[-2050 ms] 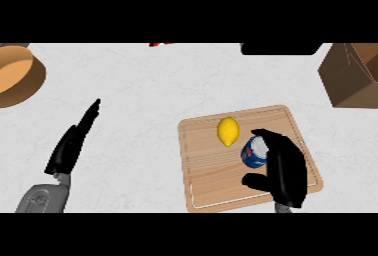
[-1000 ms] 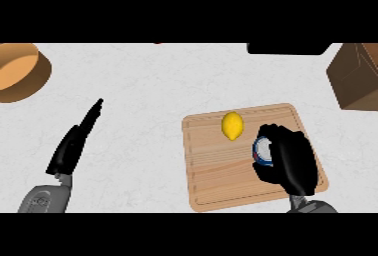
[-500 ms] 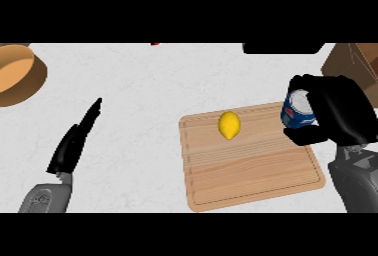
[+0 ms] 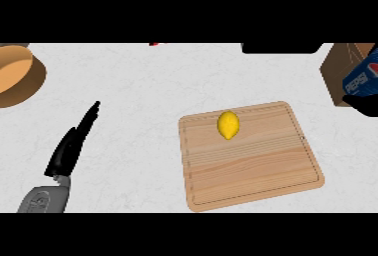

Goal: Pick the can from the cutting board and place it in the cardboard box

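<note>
Head view: right hand [image 4: 367,106] curled round can [image 4: 361,80] over cardboard box [image 4: 341,70]; left hand [image 4: 70,145] flat, fingers straight.

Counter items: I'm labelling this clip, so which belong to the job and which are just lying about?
Job: can, cardboard box, cutting board, right hand.
Lying about: lemon, wooden bowl, resting left hand.

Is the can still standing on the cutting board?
No, the can is at the view's right edge beside the cardboard box, and only a lemon lies on the cutting board.
</note>
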